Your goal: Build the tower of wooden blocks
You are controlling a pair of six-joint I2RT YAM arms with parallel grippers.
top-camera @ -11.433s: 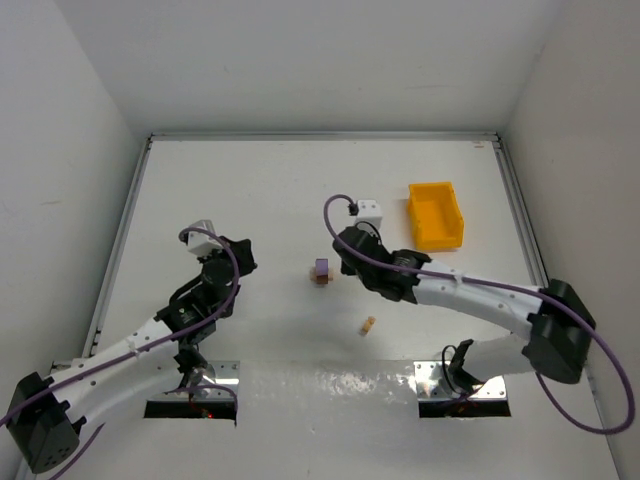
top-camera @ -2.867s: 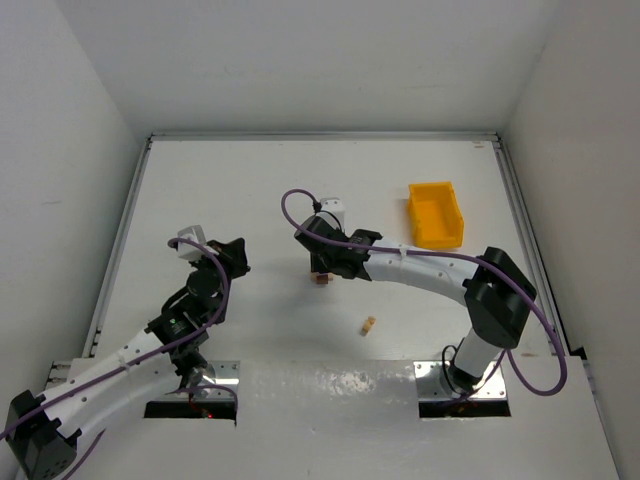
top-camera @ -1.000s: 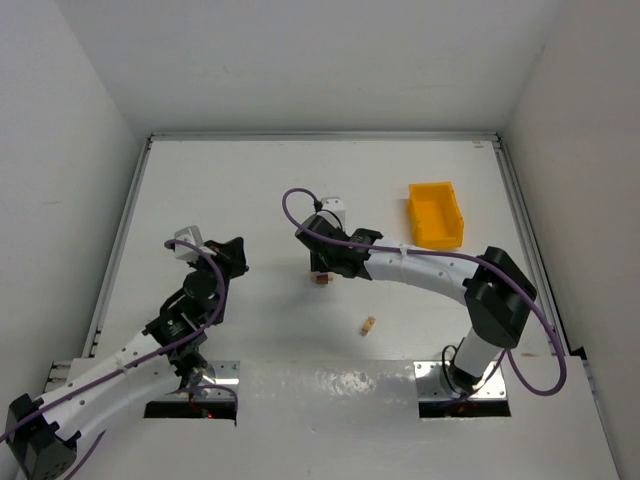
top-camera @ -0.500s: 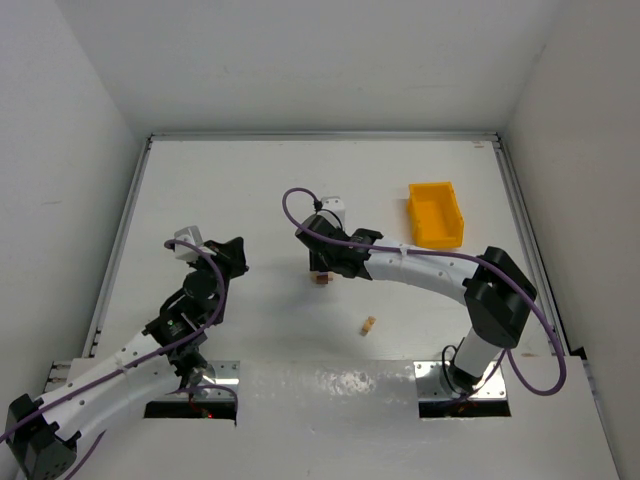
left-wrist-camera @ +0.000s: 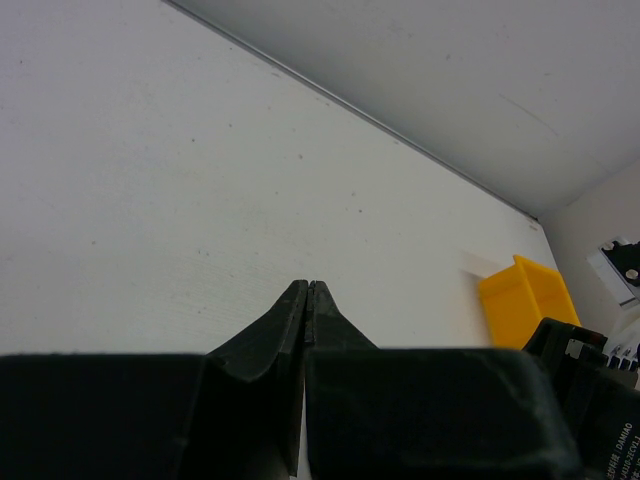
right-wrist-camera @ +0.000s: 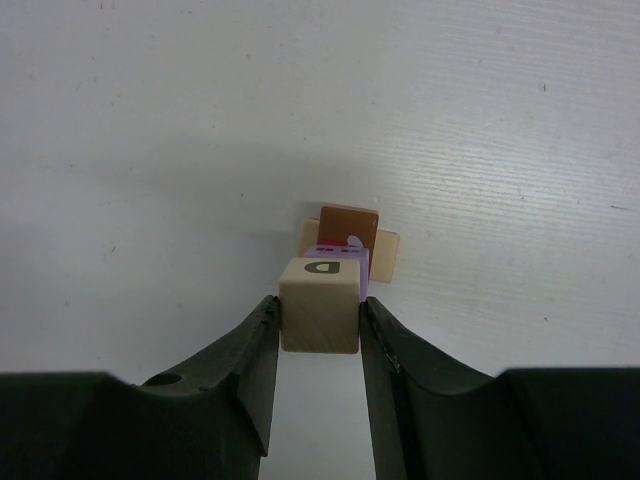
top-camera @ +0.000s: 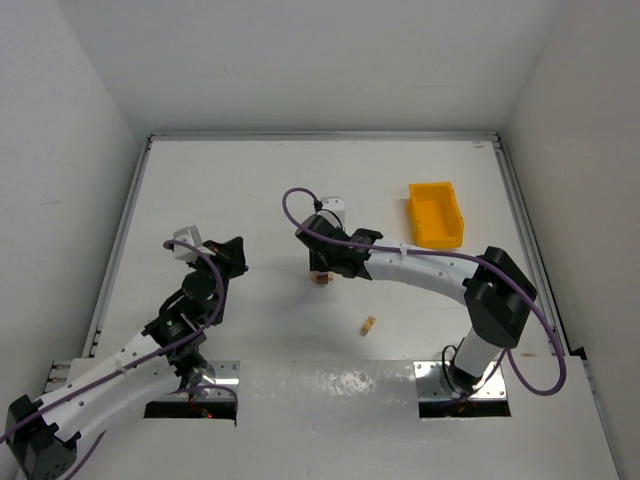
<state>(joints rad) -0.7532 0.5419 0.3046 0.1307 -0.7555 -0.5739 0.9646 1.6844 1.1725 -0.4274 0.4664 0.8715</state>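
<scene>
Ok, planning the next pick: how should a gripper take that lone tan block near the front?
Probably from straight above, pinching two opposite side faces of the lone tan block; it lies flat, apart from everything else, and appears turned slightly askew.

Lettered pale tan cube (right-wrist-camera: pixel 320 305) just above purple cube (right-wrist-camera: pixel 340 256), brown cube (right-wrist-camera: pixel 348 224).

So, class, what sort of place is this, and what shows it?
Probably a robot test cell: a white table boxed in by plain white walls, a left arm and right arm bolted at its near edge, the right gripper holding a pale tan block.
</scene>
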